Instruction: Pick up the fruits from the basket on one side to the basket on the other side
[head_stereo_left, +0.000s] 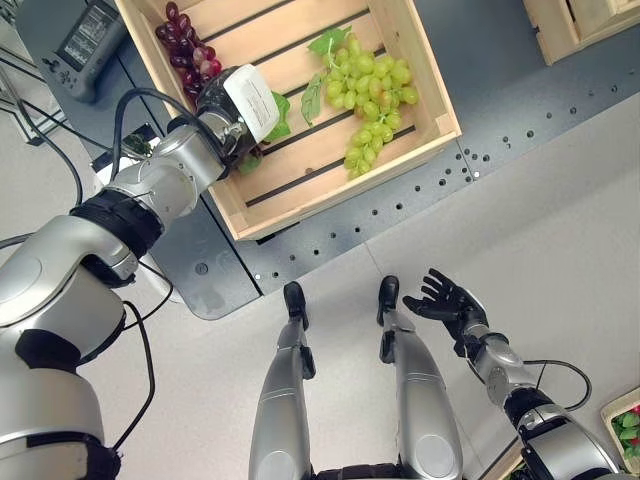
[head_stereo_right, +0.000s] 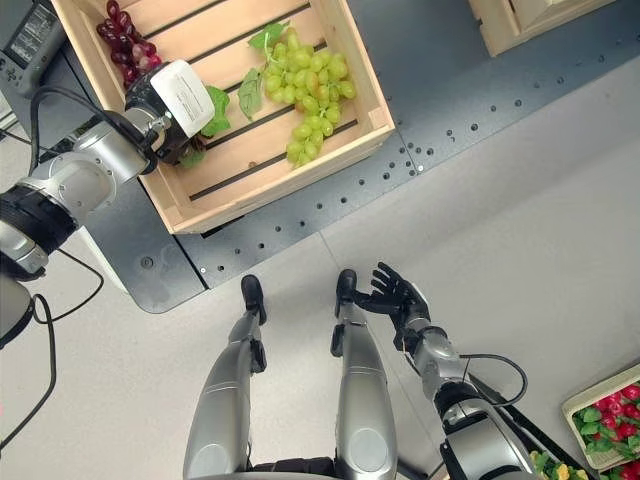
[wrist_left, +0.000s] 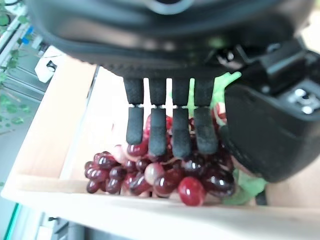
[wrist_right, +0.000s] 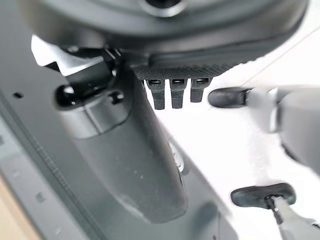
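the fingers (wrist_left: 165, 127) of the left hand (head_stereo_left: 235, 110) reach down straight and relaxed onto the red grape bunch (wrist_left: 160, 172), their tips resting on the top berries, nothing curled round it yet. the bunch lies in the corner of the wooden crate (head_stereo_left: 420, 75), against its side wall.

judging by looks, the grapes are soft, smooth-skinned and loosely joined, so a hard squeeze would likely bruse or shed berries; a cupping hold under the mass, or near the stem end, seems safer.

the crate wall crowds the hand on one side, and green leaves (head_stereo_left: 278, 115) sit just beside it. a green grape bunch (head_stereo_left: 372, 95) lies well apart across the crate. the right hand (head_stereo_left: 445, 300) hangs with fingers spread, low over the floor.
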